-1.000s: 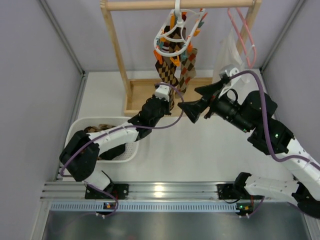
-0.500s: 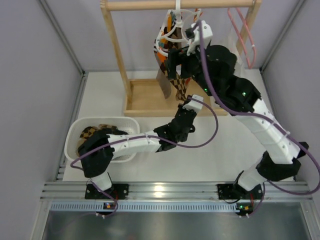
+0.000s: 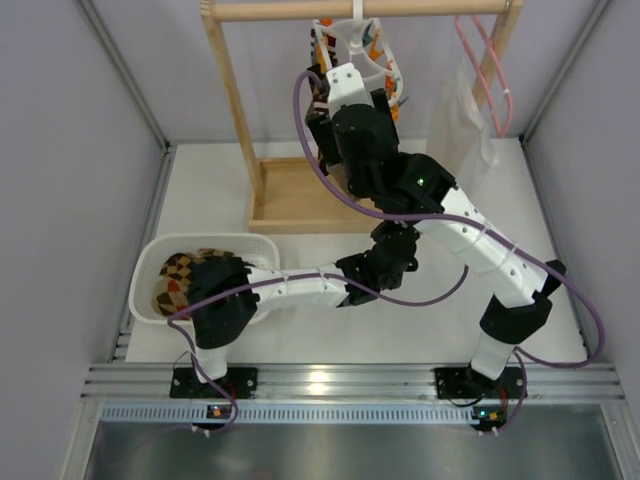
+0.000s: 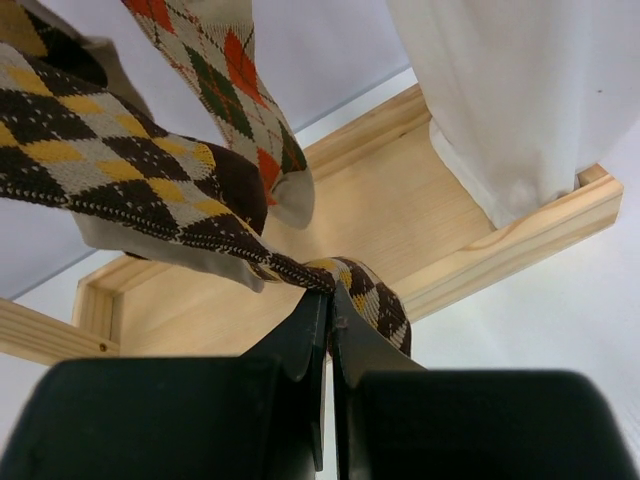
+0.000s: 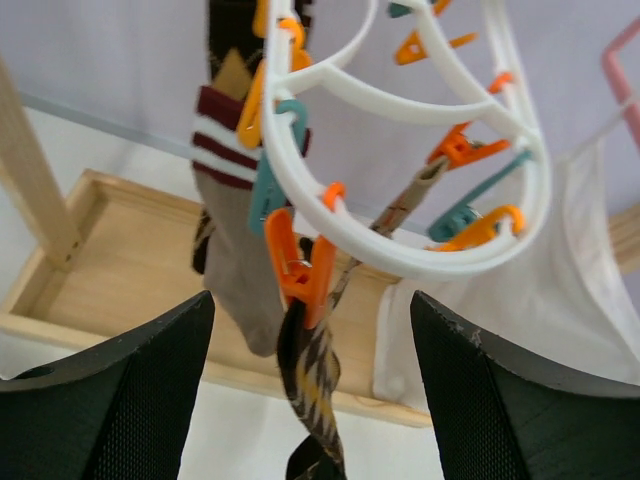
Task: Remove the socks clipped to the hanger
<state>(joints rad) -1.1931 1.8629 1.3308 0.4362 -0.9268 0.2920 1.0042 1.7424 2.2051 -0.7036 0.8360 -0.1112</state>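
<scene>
The white ring hanger [image 5: 400,245] with orange and teal clips hangs from the wooden rail, also seen in the top view [image 3: 356,48]. An orange clip [image 5: 300,265] holds a brown argyle sock [image 5: 320,375] that stretches taut downward. My left gripper [image 4: 331,296] is shut on that sock's toe end [image 4: 375,290], low beside the rack base. Other socks [image 4: 230,90] still hang above it. My right gripper [image 5: 315,400] is open just below the orange clip, one finger on each side of the sock.
A pink hanger [image 3: 480,50] carries a white garment [image 3: 465,110] right of the ring hanger. The wooden rack base [image 3: 285,195] lies below. A white basket [image 3: 150,262] at the left holds removed socks [image 3: 180,275]. Grey walls enclose both sides.
My right arm has moved level toward the hanger. My left arm has moved right and nearer, drawing the gripped sock away from the rack.
</scene>
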